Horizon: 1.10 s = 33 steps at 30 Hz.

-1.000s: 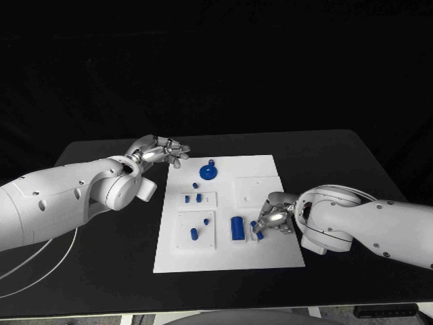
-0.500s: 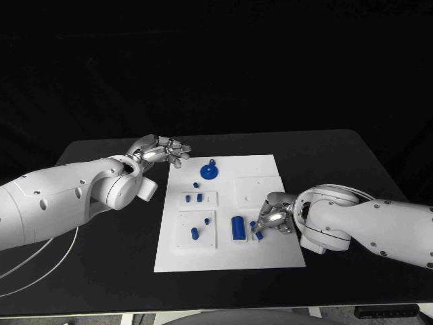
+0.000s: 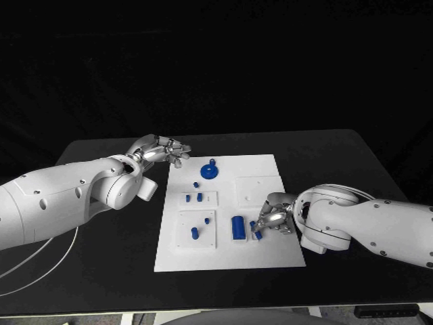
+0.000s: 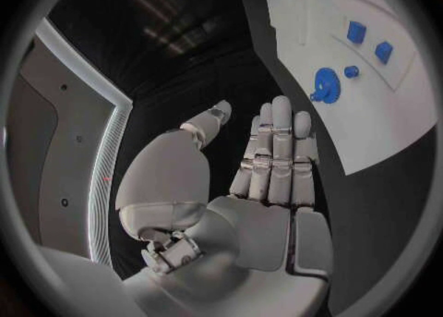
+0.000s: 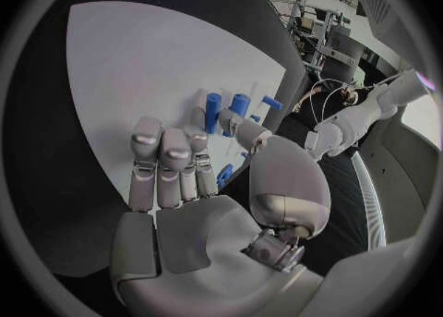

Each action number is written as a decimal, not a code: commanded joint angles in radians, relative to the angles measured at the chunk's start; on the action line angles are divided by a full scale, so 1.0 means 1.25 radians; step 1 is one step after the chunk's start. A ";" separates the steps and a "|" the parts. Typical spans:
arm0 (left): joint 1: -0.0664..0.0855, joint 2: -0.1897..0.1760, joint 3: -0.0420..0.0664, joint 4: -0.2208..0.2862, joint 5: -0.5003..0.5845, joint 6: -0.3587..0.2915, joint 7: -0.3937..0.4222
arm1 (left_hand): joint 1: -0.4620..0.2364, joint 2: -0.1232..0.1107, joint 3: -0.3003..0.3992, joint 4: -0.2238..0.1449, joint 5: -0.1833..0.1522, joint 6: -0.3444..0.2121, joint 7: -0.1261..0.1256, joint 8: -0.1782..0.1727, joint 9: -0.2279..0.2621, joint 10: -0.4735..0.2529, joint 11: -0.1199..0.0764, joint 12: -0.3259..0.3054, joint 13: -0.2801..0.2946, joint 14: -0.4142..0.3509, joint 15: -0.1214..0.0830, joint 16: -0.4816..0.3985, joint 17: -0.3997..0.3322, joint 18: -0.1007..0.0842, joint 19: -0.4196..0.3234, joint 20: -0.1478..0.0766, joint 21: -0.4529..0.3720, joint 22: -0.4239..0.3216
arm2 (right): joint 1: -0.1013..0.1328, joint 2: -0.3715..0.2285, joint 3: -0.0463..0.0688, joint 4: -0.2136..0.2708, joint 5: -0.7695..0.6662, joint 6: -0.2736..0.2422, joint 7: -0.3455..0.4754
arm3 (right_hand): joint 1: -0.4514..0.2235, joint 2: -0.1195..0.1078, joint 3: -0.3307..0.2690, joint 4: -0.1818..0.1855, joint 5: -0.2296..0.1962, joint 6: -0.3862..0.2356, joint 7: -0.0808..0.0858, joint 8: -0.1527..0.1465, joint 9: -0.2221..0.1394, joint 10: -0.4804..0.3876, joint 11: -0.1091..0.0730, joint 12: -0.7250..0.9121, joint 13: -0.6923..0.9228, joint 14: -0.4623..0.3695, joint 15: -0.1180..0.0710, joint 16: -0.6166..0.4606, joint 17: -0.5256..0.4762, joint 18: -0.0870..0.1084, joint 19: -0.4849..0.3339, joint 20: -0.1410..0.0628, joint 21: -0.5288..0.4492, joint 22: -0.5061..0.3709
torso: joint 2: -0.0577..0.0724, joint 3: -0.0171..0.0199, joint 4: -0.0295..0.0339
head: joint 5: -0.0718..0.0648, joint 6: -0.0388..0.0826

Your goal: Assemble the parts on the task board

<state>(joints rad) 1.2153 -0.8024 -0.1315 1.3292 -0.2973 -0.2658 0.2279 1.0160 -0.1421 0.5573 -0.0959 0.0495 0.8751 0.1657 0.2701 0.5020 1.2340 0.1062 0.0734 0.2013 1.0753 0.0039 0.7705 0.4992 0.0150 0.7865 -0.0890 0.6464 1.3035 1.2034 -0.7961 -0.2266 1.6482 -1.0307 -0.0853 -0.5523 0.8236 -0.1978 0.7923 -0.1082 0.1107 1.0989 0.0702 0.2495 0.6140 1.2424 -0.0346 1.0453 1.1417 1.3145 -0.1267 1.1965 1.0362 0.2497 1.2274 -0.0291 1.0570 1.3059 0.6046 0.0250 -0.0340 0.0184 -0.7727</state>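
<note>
A black table (image 3: 99,264) holds a white task board (image 3: 258,254) lying flat in its middle, longer from front to back. Two white robot arms reach in from either side. The left hand (image 3: 164,152) hovers over the dark tabletop just beside the board's far left corner; seen from its wrist, its fingers (image 4: 277,156) lie straight and side by side with the thumb apart, holding nothing. The right hand (image 3: 274,218) sits low over the board's near right part, with its fingers (image 5: 168,165) held together and curled, the thumb bent toward a small blue piece (image 5: 224,174) at the fingertips; whether it actually pinches that piece cannot be told. On the board, a round blue wheel-like part (image 3: 208,172) stands near the far end, close to the left hand. A blue cylinder (image 3: 237,227) stands just beside the right hand. Smaller blue pegs (image 3: 193,233) sit in raised white squares on the board's left half, with another tiny peg (image 3: 196,185) between them and the wheel.
</note>
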 commanded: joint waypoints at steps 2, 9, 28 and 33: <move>0.001 0.001 0.001 0.002 -0.004 0.012 0.001 | -0.001 0.007 -0.001 0.000 0.003 -0.006 0.000 0.005 -0.001 -0.005 -0.002 -0.001 0.001 0.004 -0.001 -0.005 0.001 0.011 0.007 -0.005 -0.003 0.001 | -0.001 0.001 0.000 0.000 -0.003 0.012 0.004 | -0.007 -0.021 0.007 0.026 -0.034 -0.004 0.003 -0.003 -0.001 -0.002 -0.001 -0.002 0.001 0.001 -0.005 -0.002 -0.001 0.010 0.002 -0.008 -0.004 -0.002 | 0.000 0.0000 -0.0006 | 0.000 0.000; 0.001 0.001 0.001 0.001 -0.004 0.011 0.000 | -0.001 0.007 -0.001 0.000 0.003 -0.007 0.000 0.005 -0.001 -0.005 -0.002 -0.001 0.001 0.006 -0.001 -0.004 0.002 0.011 0.009 -0.005 -0.003 0.002 | -0.001 -0.001 0.000 -0.001 0.022 0.026 0.017 | -0.027 -0.042 0.005 0.061 -0.048 -0.005 0.003 -0.002 0.000 -0.003 -0.001 -0.002 0.001 0.000 -0.006 -0.002 0.000 0.010 0.003 -0.009 -0.005 -0.002 | 0.000 0.0002 0.0002 | -0.001 0.001; 0.001 0.001 0.001 0.000 -0.004 0.012 0.000 | -0.001 0.006 -0.001 0.000 0.003 -0.008 0.000 0.004 -0.002 -0.005 -0.002 -0.001 0.001 0.007 -0.001 -0.004 0.003 0.012 0.009 -0.005 -0.003 0.002 | -0.002 -0.032 0.000 0.014 0.019 0.108 0.056 | 0.028 -0.054 -0.073 -0.005 -0.049 -0.016 0.004 0.004 0.012 -0.007 -0.001 0.000 0.004 -0.005 -0.007 0.001 0.004 0.010 -0.003 -0.016 -0.002 0.002 | 0.000 0.0008 -0.0008 | -0.002 0.004; 0.001 0.002 0.001 0.000 -0.004 0.012 0.001 | 0.000 0.006 -0.001 0.000 0.003 -0.008 0.000 0.005 -0.002 -0.005 -0.002 -0.001 0.001 0.007 -0.001 -0.004 0.003 0.012 0.010 -0.005 -0.003 0.003 | -0.005 -0.031 0.000 0.012 0.004 0.102 0.050 | 0.041 -0.043 -0.091 -0.020 -0.049 -0.017 0.004 0.005 0.014 -0.007 -0.001 0.000 0.004 -0.006 -0.007 0.001 0.005 0.010 -0.005 -0.015 -0.003 0.002 | 0.000 0.0005 -0.0011 | -0.004 0.005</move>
<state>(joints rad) 1.2153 -0.8020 -0.1315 1.3276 -0.2997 -0.2630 0.2232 1.0160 -0.1421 0.5573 -0.0959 0.0495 0.8715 0.1693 0.2701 0.5012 1.2340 0.1062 0.0734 0.2020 1.0753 0.0039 0.7705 0.5025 0.0150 0.7938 -0.0892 0.6464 1.3053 1.1986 -0.8363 -0.2269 1.6632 -1.0048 0.0128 -0.5001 0.8683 -0.2536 0.6850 -0.1333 0.0543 1.0865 0.0754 0.2498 0.6309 1.2412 -0.0339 1.0453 1.1457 1.3107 -0.1302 1.1967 1.0412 0.2479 1.2266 -0.0470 1.0567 1.3076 0.6041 0.0259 -0.0352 0.0152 -0.7669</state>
